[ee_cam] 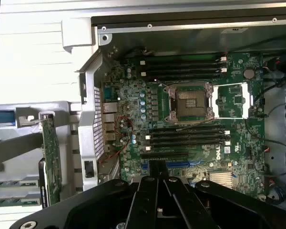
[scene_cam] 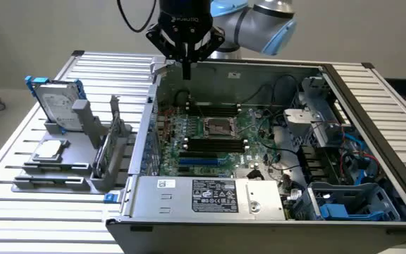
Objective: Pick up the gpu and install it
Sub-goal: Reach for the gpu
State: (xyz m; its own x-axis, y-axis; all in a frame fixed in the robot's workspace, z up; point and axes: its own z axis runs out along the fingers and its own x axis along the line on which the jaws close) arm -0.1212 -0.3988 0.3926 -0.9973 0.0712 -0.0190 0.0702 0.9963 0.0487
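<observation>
The gpu [scene_cam: 112, 133] stands on edge in a grey holder on the table, on the exterior view's left of the open computer case. In the wrist view it is a thin green board [ee_cam: 51, 157] seen edge-on beside the case wall. My gripper [scene_cam: 186, 71] hangs over the case's back corner, above the motherboard [scene_cam: 210, 138] and well apart from the gpu. Its black fingers [ee_cam: 158, 177] are shut together with nothing between them.
A silver hard drive in a blue frame [scene_cam: 56, 103] stands upright in the same holder, and a small square processor chip [scene_cam: 50, 150] lies in front of it. Inside the case are the open CPU socket [ee_cam: 189, 102], memory slots, cables and a power supply [scene_cam: 210, 196].
</observation>
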